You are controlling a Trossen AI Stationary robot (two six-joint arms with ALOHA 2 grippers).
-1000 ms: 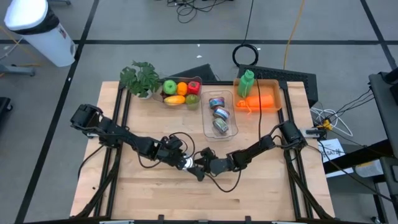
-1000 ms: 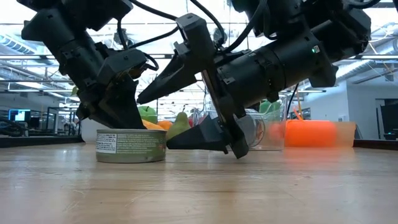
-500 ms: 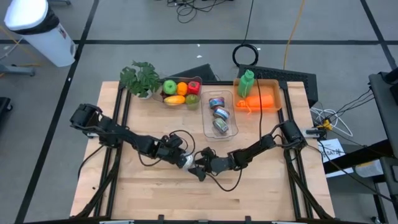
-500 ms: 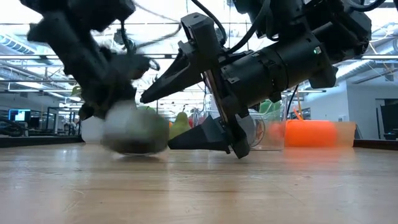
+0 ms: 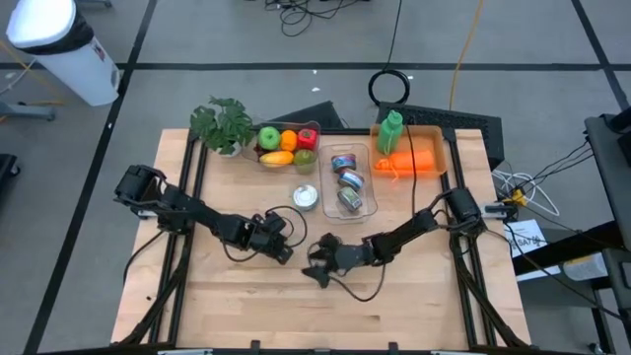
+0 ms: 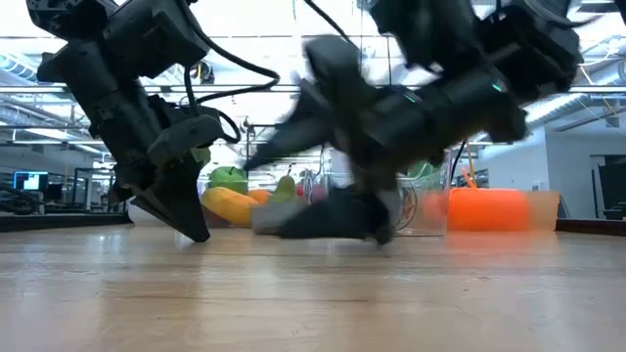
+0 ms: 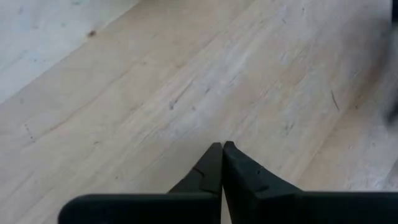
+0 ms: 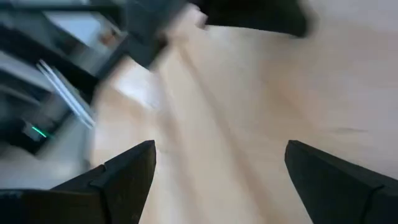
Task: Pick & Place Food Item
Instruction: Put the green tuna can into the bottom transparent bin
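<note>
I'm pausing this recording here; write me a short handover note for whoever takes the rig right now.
Left gripper: shut on nothing, fingertips pressed together low over the wooden table, front centre.
Right gripper: open, empty, low over the table just right of the left one.
Can: loose on the table, apart from both grippers, just left of the clear tray that holds other cans, and in front of the fruit tray.
Done: nothing placed; the can is not in any container.
Left: grasp the can again and set it in its tray, probably the clear one.
</note>
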